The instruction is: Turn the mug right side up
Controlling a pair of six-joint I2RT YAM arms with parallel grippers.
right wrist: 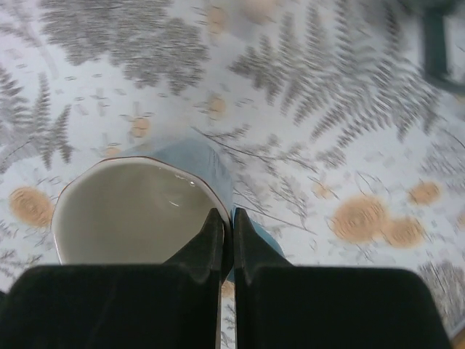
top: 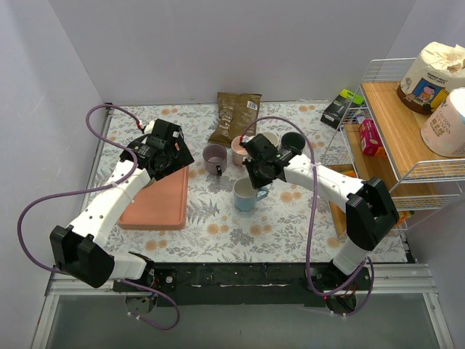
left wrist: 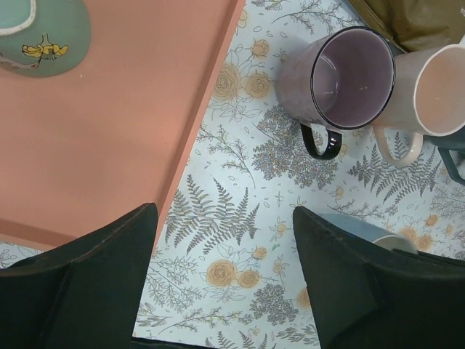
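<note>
The light blue mug (top: 245, 196) stands with its mouth up on the floral cloth, mid-table. In the right wrist view its cream inside (right wrist: 138, 218) faces the camera. My right gripper (top: 254, 179) (right wrist: 232, 218) is shut on the mug's rim wall, one finger inside and one outside. My left gripper (top: 172, 156) (left wrist: 225, 214) is open and empty above the cloth, beside the tray's right edge. A part of the blue mug (left wrist: 363, 229) shows behind its right finger.
A salmon tray (top: 156, 198) (left wrist: 123, 131) lies at left with an upturned green mug (left wrist: 43, 33) on it. Purple (top: 214, 158) (left wrist: 349, 80), pink (top: 239, 149), cream (top: 269, 137) and dark (top: 293, 140) mugs stand behind. A brown bag (top: 236, 116) lies at the back. A wire rack (top: 407, 138) stands right.
</note>
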